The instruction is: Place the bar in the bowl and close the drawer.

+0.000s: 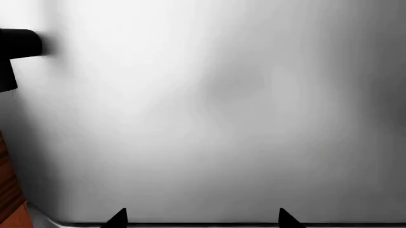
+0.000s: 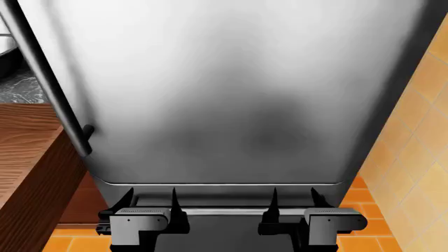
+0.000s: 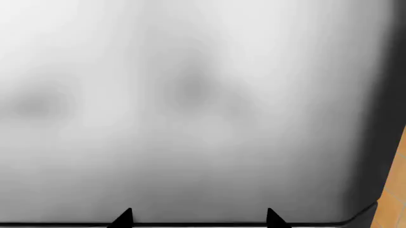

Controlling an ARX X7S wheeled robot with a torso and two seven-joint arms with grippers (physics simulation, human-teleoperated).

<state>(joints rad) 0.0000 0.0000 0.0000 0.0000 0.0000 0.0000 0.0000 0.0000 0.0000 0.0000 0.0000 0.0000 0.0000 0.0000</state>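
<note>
Head view has me nose-up to a brushed-steel fridge door point(image 2: 224, 94), orange floor tiles point(image 2: 70, 242) at seven o'clock, left gripper point(image 2: 150, 202) and right gripper point(image 2: 294, 202) both spread empty, bar nowhere visible.

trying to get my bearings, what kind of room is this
Most likely a kitchen. A tall brushed-steel appliance front with a long dark bar handle, probably a fridge, fills the view. Beside it are a wood-grain cabinet, an orange tiled floor and a dark stone-like counter.
</note>
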